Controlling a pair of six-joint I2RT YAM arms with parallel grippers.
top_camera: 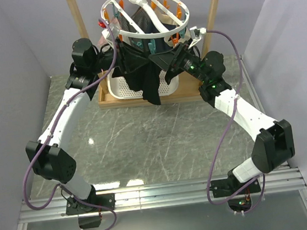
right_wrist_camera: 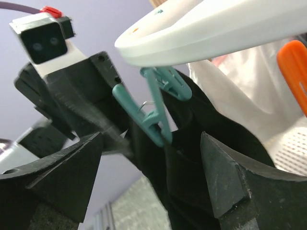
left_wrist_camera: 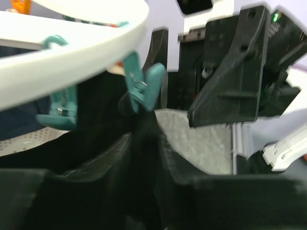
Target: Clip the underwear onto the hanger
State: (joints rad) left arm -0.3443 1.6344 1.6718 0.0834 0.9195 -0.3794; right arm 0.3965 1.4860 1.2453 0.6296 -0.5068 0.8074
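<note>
The round white hanger (top_camera: 146,17) hangs from the rack. The black underwear (top_camera: 140,75) hangs from the front of its ring, held by a teal clip (left_wrist_camera: 143,87) that grips the fabric's top edge. My left gripper (top_camera: 119,63) is at the fabric. In the left wrist view, it (left_wrist_camera: 144,146) is partly open at the underwear (left_wrist_camera: 144,167) just below that clip. My right gripper (top_camera: 165,61) is on the right side. In the right wrist view, it (right_wrist_camera: 151,160) is open, its fingers (right_wrist_camera: 225,167) wide on either side of the teal clip (right_wrist_camera: 153,120) and the black fabric (right_wrist_camera: 187,158).
The wooden frame rack (top_camera: 217,13) stands at the back with a white perforated basket (top_camera: 118,88) on its base. A pale garment (right_wrist_camera: 240,91) and orange clips (right_wrist_camera: 295,72) hang on the hanger. A second teal clip (left_wrist_camera: 60,108) hangs further left. The marble table (top_camera: 145,143) lies below.
</note>
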